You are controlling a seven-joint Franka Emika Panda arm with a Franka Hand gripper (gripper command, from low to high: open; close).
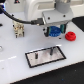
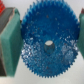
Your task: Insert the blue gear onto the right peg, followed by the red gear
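The blue gear (image 2: 47,42) fills the wrist view, a wide toothed disc with a centre hole, and teal finger pads (image 2: 10,46) press against its rim on both sides. In the exterior view my gripper (image 1: 53,33) stands low over the white table, shut on the blue gear (image 1: 54,35). The red gear (image 1: 70,36) lies flat on the table just to the exterior view's right of the gripper. Nearer the camera sits a silver base plate (image 1: 44,59) with two thin upright pegs, the right peg (image 1: 50,50) standing free.
A small black-and-white fixture (image 1: 19,29) stands on the table at the exterior view's left. The arm's white body (image 1: 42,7) hangs over the back of the table.
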